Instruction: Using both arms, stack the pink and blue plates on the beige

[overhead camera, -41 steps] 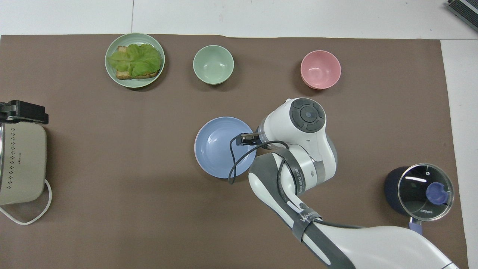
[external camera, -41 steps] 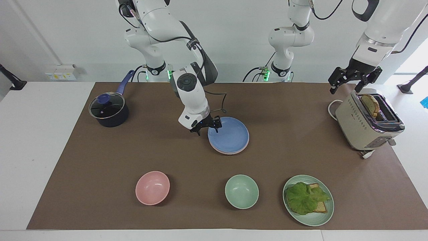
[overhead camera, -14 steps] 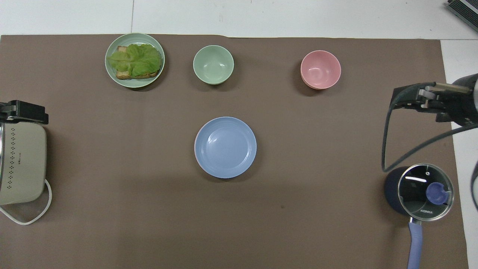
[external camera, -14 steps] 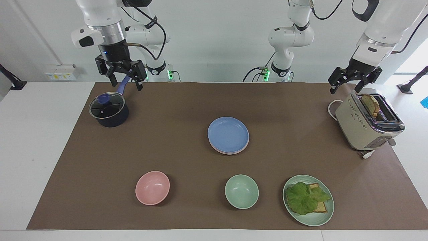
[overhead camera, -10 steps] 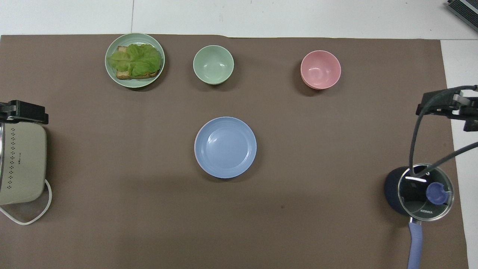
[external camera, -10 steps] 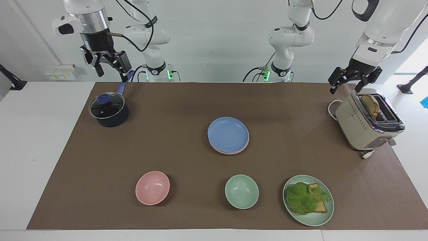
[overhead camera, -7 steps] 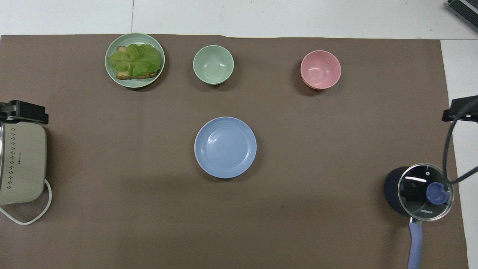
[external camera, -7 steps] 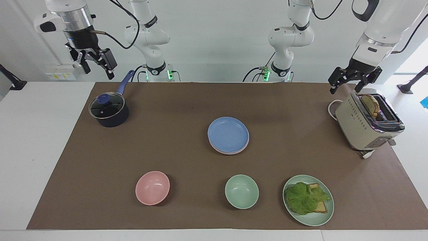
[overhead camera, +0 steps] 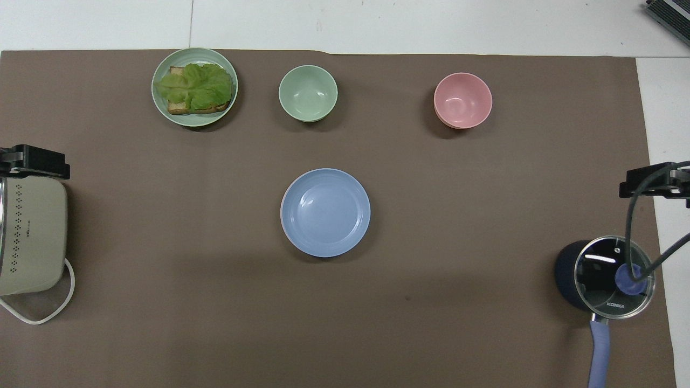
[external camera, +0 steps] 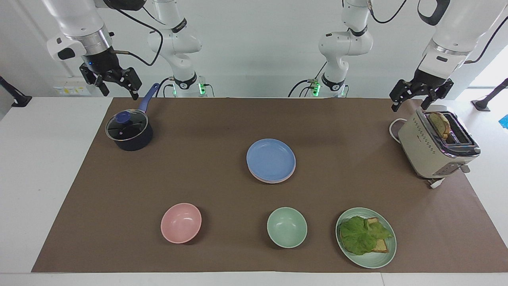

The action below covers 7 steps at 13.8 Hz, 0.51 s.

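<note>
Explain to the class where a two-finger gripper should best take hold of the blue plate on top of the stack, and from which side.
Probably by its raised rim. The blue plate lies flat and shallow on the stack, so only the thin edge offers a pinch: one finger inside, one outside. Any side seems free, since nothing stands close by; the right gripper is up near the pot, the left gripper over the toaster.

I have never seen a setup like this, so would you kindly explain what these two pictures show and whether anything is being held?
Two white robot arms stand at a table covered with a brown mat. One picture faces them from across the table; the other looks down from above their end. The left gripper hangs over the toaster, the right gripper up near the lidded pot. Both are open and hold nothing. Mid-table sits a stack with the blue plate on top and a pink plate's edge below. Farthest from the robots are a pink bowl, a green bowl and a green plate with lettuce and toast.
</note>
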{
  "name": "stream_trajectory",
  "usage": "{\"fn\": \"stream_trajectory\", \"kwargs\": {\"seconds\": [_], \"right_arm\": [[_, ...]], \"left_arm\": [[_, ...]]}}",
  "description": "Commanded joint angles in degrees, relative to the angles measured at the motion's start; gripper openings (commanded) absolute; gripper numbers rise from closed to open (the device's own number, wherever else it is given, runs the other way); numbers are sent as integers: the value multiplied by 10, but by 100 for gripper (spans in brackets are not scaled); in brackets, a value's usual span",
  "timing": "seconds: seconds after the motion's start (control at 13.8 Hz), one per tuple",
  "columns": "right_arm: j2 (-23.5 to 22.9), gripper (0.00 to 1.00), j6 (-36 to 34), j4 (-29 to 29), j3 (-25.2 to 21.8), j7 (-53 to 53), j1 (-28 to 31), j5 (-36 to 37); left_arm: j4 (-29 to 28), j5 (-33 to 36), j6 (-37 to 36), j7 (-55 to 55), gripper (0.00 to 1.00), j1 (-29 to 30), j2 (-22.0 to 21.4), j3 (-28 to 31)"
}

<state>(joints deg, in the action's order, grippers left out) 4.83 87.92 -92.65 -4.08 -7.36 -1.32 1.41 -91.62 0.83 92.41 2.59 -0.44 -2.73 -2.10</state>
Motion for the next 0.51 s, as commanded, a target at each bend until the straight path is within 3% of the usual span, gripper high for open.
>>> {"fn": "stream_trajectory", "kwargs": {"seconds": [0.0,0.44], "right_arm": [[15,100,22,-28,2,16,1,-3],[16,100,18,-29,7,20,-15,8]], "left_arm": [[3,7,-9,-2,100,5,-3,-4],[3,7,-9,-2,100,5,-3,-4]]}}
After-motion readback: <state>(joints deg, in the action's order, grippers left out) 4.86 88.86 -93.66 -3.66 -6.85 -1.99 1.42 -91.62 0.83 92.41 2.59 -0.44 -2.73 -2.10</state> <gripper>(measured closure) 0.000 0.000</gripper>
